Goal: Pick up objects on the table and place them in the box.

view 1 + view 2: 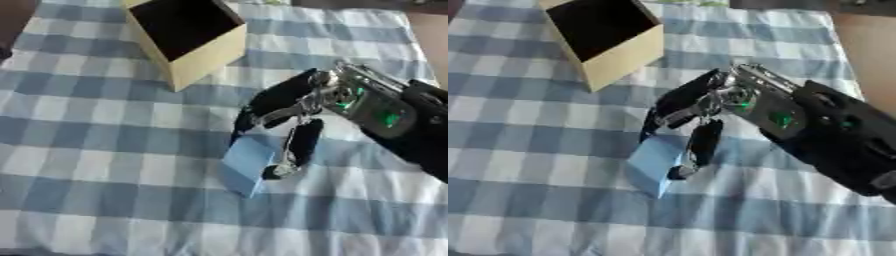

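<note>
With your right hand (293,117) curled around the light blue block (246,164), pinched between fingers and thumb low over the checked tablecloth (105,150), lift it straight before swinging up-left toward the open beige box (206,55), keeping it clear of the near wall.

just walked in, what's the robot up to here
The robot's right hand has its fingers and thumb closed on a light blue block on the blue checked tablecloth. The open cream box stands farther back, to the left, with nothing visible inside. The left hand is out of view.
</note>
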You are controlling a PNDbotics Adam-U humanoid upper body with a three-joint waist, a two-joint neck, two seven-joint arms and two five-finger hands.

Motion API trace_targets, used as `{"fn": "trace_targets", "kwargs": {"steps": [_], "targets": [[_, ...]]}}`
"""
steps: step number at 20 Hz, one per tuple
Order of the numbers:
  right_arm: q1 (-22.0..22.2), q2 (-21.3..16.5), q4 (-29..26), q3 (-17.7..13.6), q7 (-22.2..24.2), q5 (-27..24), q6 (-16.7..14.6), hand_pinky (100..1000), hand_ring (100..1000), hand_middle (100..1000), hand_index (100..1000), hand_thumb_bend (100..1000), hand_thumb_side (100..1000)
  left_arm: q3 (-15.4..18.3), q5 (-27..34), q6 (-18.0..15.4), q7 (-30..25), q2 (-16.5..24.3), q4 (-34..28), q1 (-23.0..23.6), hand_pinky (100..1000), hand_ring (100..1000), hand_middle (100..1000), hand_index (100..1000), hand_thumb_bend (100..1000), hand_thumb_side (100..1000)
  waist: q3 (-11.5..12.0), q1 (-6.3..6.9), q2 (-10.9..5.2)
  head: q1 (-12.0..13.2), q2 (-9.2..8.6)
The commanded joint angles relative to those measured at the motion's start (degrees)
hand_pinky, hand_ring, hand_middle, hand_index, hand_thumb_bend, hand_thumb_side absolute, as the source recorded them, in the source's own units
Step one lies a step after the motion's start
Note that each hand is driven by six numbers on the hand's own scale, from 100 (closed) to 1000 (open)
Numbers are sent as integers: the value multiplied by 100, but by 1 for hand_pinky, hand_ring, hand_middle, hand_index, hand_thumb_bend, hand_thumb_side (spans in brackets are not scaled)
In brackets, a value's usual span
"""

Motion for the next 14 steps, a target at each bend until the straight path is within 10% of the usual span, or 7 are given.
{"fn": "trace_targets", "kwargs": {"steps": [1, 14], "targets": [[-137, -48, -157, -267, 76, -100, 234, 787, 788, 526, 694, 171, 489, 9, 21, 27, 4, 44, -80, -52, 582, 625, 720, 780, 313, 764, -2, 42, -101, 10, -46], [-237, -301, -604, -816, -311, -332, 979, 739, 719, 419, 572, 100, 424, 22, 22, 38, -9, 65, -80, -55, 583, 626, 723, 781, 311, 760, -44, 59, -134, 21, -82]]}}
